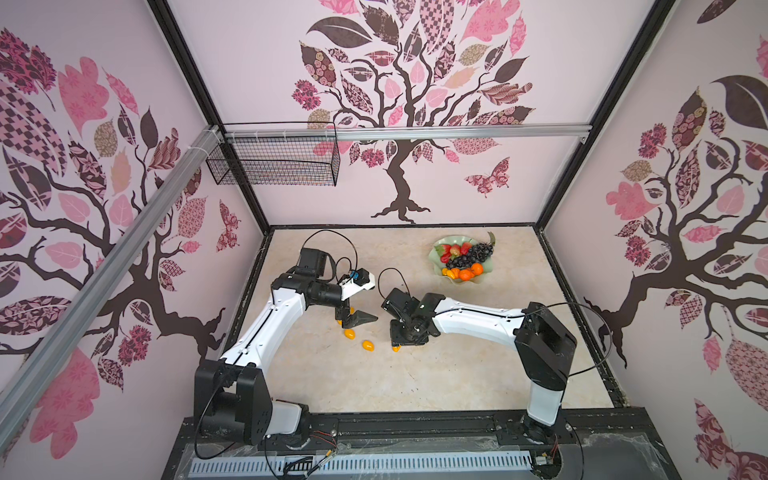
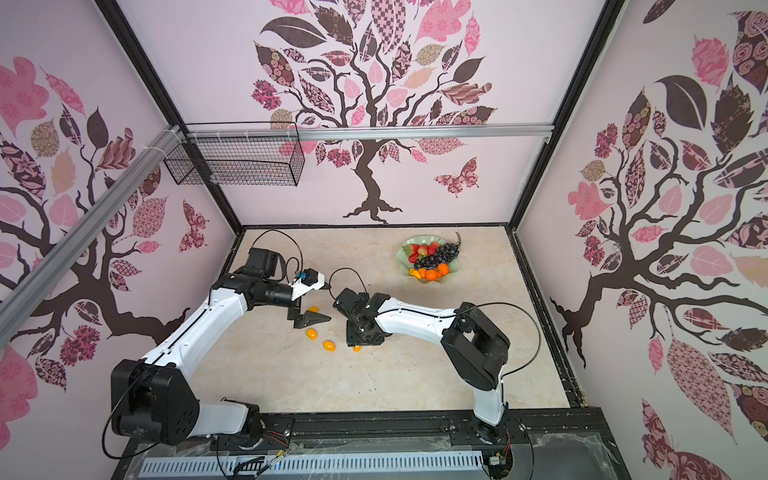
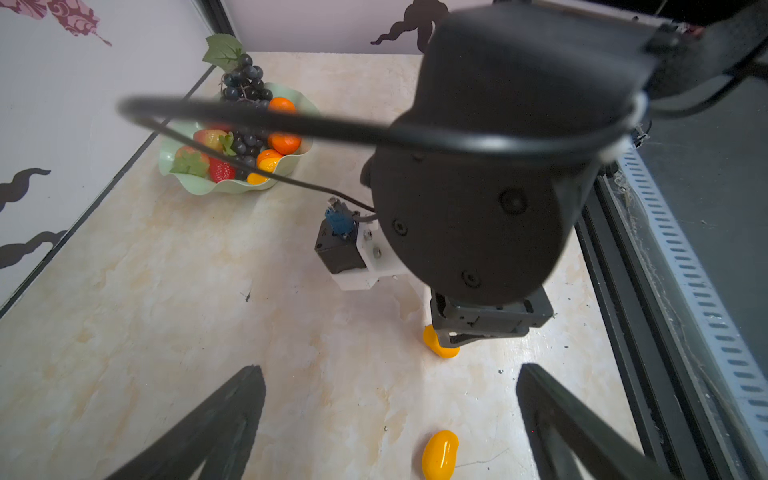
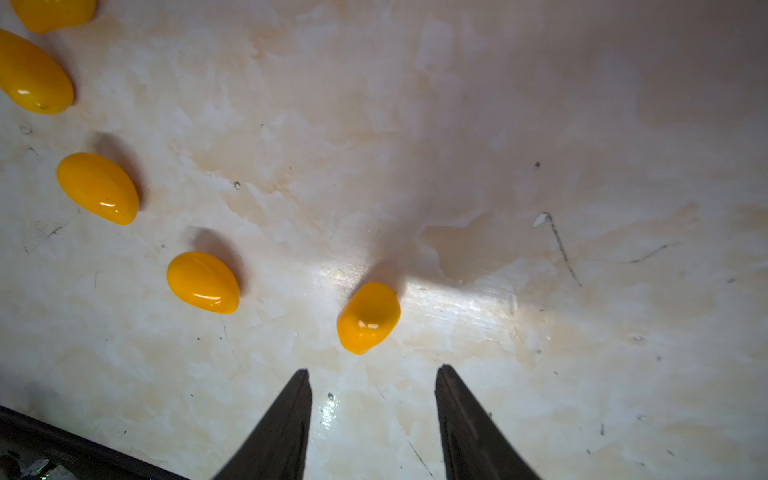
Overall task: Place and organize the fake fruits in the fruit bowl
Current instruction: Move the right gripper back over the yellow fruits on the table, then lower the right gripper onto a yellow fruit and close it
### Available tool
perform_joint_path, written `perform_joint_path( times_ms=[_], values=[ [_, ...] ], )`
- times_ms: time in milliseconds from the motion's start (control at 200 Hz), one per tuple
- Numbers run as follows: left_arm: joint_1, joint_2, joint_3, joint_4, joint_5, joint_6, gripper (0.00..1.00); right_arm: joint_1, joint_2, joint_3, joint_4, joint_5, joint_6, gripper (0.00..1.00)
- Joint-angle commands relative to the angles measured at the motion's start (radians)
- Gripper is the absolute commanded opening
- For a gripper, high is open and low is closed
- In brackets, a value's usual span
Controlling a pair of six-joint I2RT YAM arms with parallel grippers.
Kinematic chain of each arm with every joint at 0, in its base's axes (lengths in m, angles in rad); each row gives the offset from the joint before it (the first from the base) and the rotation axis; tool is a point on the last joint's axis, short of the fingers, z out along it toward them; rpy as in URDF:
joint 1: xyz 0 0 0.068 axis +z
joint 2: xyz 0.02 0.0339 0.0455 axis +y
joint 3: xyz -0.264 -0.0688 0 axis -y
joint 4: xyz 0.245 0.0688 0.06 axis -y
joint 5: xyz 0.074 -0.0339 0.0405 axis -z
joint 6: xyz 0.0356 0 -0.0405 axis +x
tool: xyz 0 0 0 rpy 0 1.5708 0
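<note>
Poised with right tool (image 4: 372, 369) parted, empty, just short of a kumquat (image 4: 368, 318) near bench (image 4: 540, 124) middle; could squirt glossy fruit aside if pinched off-centre. Left tool (image 3: 389, 367) likewise slack. Fruit bowl (image 3: 199, 189) near far edge, right of centre.

Even light, tabletop (image 4: 453, 297) glare, blurred foreground

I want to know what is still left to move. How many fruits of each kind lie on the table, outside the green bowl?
Kumquats: 5
Strawberries: 0, seen only in the bowl
Tangerines: 0, seen only in the bowl
Grape bunch: 0, in the bowl
Total: 5
</note>
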Motion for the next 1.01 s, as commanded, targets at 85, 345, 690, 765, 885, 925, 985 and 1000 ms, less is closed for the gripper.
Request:
perform_joint_path(
  times_ms=[85,345,690,765,885,925,985,1000],
  values=[
    [0.002,0.007,0.040,-0.018,0.045,0.013,0.99,0.006,0.080,0.061,-0.024,0.010,-0.017,0.49],
    [0.003,0.006,0.037,-0.003,0.044,0.002,0.99,0.010,0.125,0.076,-0.041,0.019,-0.039,0.48],
    [0.004,0.014,0.038,0.006,0.040,-0.010,0.99,0.014,0.179,0.094,-0.056,0.012,-0.058,0.46],
    [0.004,0.016,0.037,0.017,0.031,-0.022,0.99,0.013,0.184,0.095,-0.058,0.010,-0.060,0.45],
    [0.006,0.022,0.040,0.021,0.024,-0.033,0.99,0.013,0.190,0.094,-0.059,0.015,-0.062,0.44],
    [0.006,0.021,0.039,0.022,0.026,-0.033,0.98,0.013,0.189,0.095,-0.060,0.019,-0.064,0.43],
    [0.006,0.021,0.040,0.024,0.028,-0.037,0.98,0.014,0.190,0.095,-0.062,0.028,-0.067,0.42],
    [0.006,0.022,0.039,0.025,0.029,-0.040,0.99,0.014,0.191,0.094,-0.062,0.031,-0.069,0.42]
  ],
)
